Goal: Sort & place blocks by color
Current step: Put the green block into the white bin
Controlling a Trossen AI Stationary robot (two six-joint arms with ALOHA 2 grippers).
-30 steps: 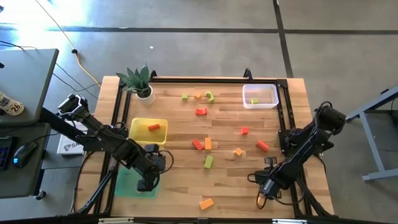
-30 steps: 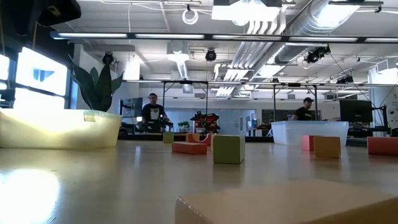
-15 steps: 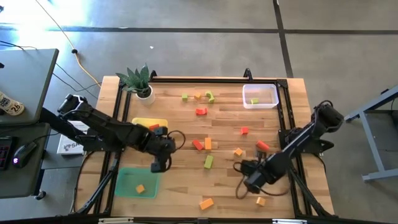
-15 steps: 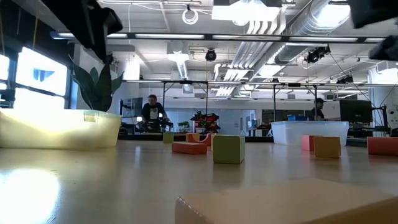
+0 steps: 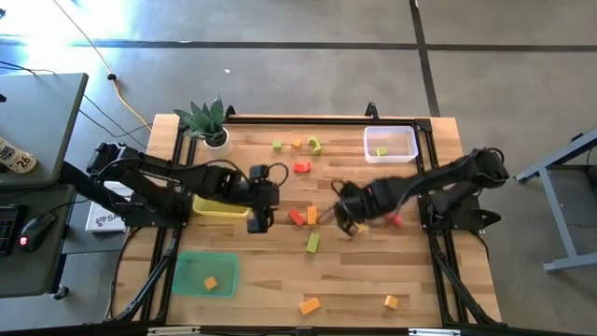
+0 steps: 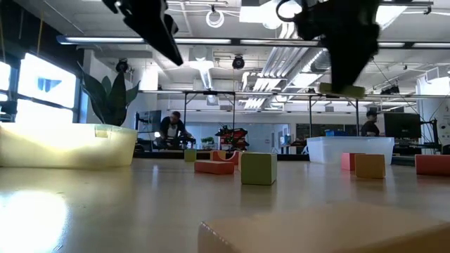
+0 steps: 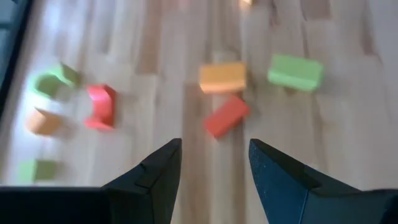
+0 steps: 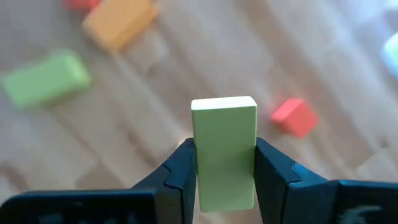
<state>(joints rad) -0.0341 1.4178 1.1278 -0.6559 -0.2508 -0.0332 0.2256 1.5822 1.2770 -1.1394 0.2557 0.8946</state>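
Since a second ago we have swung both arms off the table's near edge to its middle; our right gripper (image 8: 224, 163) now pinches a light green block (image 8: 224, 149) above the scattered blocks (image 5: 305, 217), presumably bound for the clear tray (image 5: 390, 143) that already holds green; our left gripper (image 7: 213, 163), spread and empty, faces a red block (image 7: 226, 115).
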